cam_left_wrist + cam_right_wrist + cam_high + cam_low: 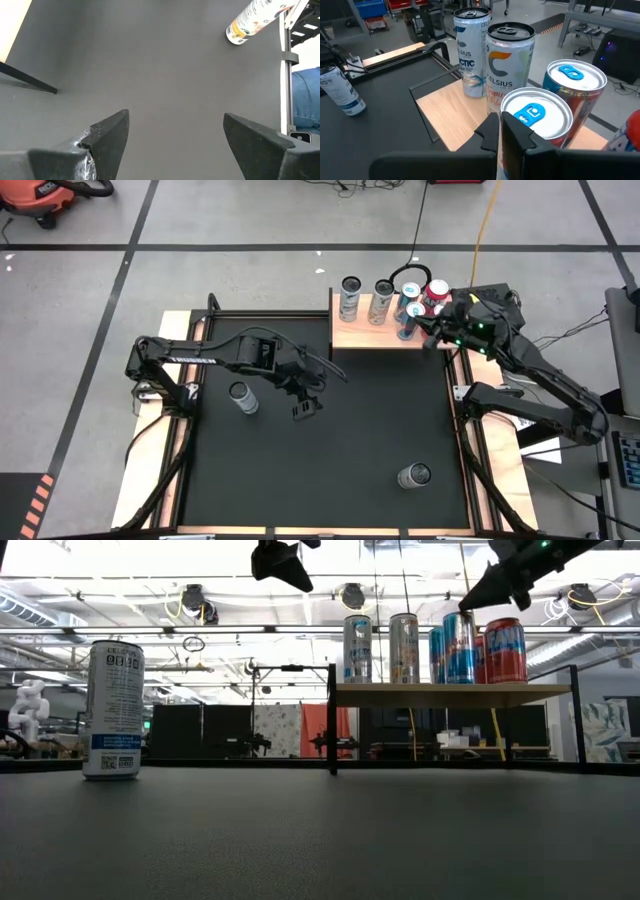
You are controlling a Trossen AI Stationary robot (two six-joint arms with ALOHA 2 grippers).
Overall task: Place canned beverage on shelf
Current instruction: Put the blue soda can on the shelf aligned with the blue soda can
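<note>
The right claw (500,125) hung pressed together, empty, just above the blue-tabbed can (536,120) on the crowded shelf (452,117); a careless withdrawal could topple neighbours. The left claw (172,137) waited apart.

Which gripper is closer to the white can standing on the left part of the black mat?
Left. The left gripper hangs open just beside the white can; the right gripper is far across, over the shelf.

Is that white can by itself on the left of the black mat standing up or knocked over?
Standing upright. The white can stands on its base on the mat, its round top facing the overhead camera.
</note>
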